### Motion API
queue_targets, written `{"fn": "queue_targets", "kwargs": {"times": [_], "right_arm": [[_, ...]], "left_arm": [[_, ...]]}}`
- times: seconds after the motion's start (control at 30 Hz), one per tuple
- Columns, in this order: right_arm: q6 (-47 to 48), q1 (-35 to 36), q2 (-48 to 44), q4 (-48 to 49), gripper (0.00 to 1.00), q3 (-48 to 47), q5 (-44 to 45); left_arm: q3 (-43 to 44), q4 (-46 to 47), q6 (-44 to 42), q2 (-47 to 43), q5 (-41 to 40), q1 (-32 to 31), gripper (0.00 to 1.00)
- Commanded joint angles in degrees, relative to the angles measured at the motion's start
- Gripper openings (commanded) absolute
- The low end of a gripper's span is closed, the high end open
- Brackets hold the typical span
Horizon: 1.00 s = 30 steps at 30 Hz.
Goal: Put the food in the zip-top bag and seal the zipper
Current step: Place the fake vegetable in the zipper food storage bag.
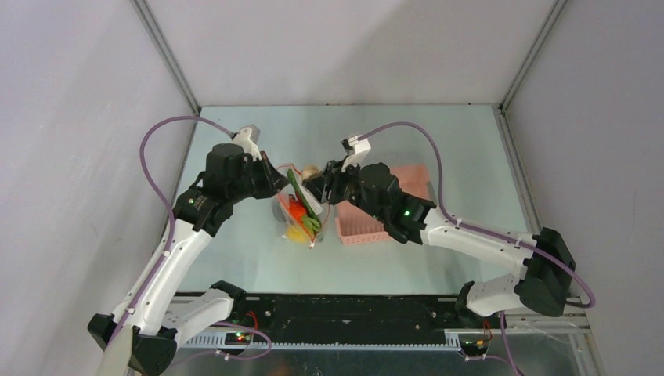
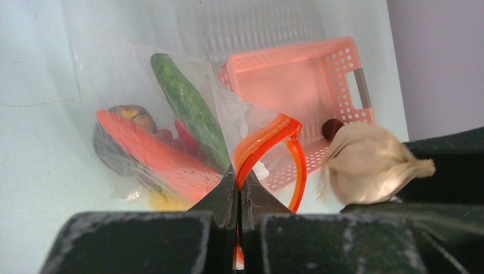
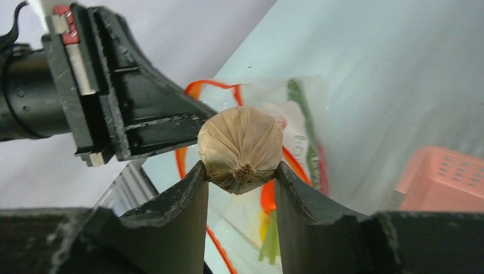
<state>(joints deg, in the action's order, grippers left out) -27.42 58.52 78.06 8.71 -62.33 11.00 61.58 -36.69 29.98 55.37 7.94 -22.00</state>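
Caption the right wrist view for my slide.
Right gripper holds beige papery garlic bulb before clear plastic zip-top bag, orange-red zipper strip pinched by left gripper.

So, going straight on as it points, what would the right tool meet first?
Probably the zip-top bag at its open mouth, just behind the garlic bulb that the right tool holds; depth is unclear.

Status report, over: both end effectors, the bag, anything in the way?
Left end effector shut on orange-red zipper strip of clear crinkly zip-top bag. Right end effector gripping beige papery garlic bulb near bag mouth. Nothing seen blocking.
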Motion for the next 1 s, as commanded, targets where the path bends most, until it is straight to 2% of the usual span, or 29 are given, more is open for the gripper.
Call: {"fn": "queue_targets", "kwargs": {"times": [0.0, 0.27, 0.4, 0.53, 0.57, 0.6, 0.67, 0.77, 0.97], "right_arm": [[1.7, 1.2, 2.9, 7.4, 0.2, 0.2, -5.3], [-1.1, 1.7, 7.3, 4.3, 0.24, -2.2, -5.3], [-3.4, 1.8, 9.5, 0.8, 0.36, -3.6, -2.6], [-3.3, 2.0, 10.2, -2.3, 0.58, -4.9, -2.3], [-3.3, 2.0, 10.3, -2.4, 0.68, -4.9, -1.9], [-3.8, 2.0, 10.3, -2.5, 0.74, -4.9, -1.8], [-3.9, 2.0, 10.2, -2.7, 0.94, -5.0, -2.5], [-3.9, 2.1, 9.3, -3.5, 0.99, -5.1, -3.2], [-0.2, 2.4, 7.2, -5.5, 0.99, -5.0, -3.5]], "left_arm": [[0.3, 2.0, -0.2, -0.1, 2.3, 0.3, 0.01], [0.1, 2.2, -0.3, -0.7, 1.7, 0.3, 0.01], [0.2, 2.2, -0.1, -0.5, 2.5, 0.3, 0.01], [0.0, 2.4, -0.1, -0.6, 2.0, 0.3, 0.03], [-0.1, 2.3, 0.0, -0.6, 2.2, 0.3, 0.03], [0.0, 2.3, 0.0, -0.6, 2.3, 0.3, 0.03], [0.0, 2.3, -0.1, -0.6, 2.2, 0.3, 0.03], [0.0, 2.3, -0.1, -0.6, 1.9, 0.3, 0.04], [-0.1, 2.2, 0.0, -0.6, 1.5, 0.3, 0.04]]}}
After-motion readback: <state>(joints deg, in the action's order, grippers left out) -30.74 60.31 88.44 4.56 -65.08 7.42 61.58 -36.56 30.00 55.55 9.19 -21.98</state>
